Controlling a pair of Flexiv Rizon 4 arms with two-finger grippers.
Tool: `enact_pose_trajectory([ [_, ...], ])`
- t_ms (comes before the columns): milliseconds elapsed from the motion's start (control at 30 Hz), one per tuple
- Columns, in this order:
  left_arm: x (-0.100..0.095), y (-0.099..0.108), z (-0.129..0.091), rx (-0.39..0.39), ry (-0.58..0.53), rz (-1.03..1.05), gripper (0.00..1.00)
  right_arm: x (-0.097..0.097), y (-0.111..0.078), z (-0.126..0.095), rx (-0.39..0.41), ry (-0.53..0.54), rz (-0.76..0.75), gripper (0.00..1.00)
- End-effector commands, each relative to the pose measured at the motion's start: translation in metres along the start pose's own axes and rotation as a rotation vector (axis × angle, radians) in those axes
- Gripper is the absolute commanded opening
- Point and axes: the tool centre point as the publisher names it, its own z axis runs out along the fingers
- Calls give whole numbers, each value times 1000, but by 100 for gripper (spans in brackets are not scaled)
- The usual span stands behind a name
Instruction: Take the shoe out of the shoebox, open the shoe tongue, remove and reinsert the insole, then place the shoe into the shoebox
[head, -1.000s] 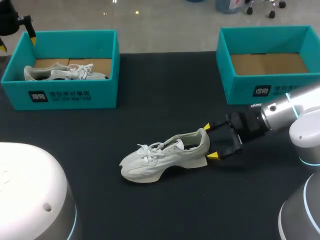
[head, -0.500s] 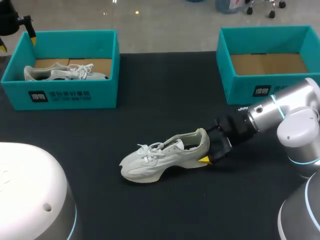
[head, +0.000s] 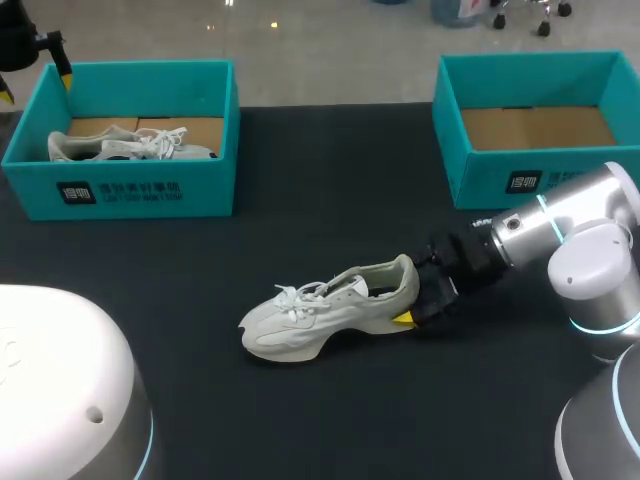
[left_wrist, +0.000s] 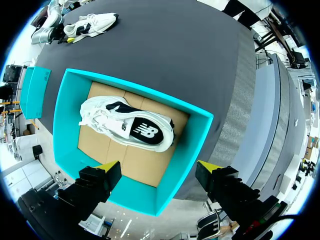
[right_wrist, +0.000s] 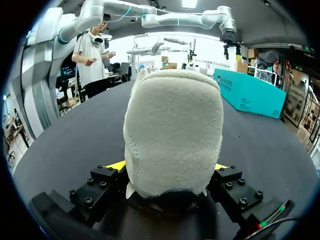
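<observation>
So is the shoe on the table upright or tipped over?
Upright: the shoe rests on its sole, laces up, heel gripped in the right claw.

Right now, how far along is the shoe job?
Done: the shoe is out, lying on the table. In hand: the right hand is clamped on its heel; the left hand hangs open over the other boxed shoe. Left: the tongue looks unopened, so insole work and boxing into the empty shoebox remain.
</observation>
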Motion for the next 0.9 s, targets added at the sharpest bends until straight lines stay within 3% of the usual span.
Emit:
enact_pose_trajectory([
  [33, 0, 0, 0, 0, 1, 2, 100, 7, -3, -3, -3, -38, 4, 0],
  [467, 0, 0, 0, 0, 1, 2, 100, 18, -7, -36, -2, -164, 42, 0],
  [900, 0, 0, 0, 0, 1, 2, 100, 23, -20, -32, -14, -177, 87, 0],
])
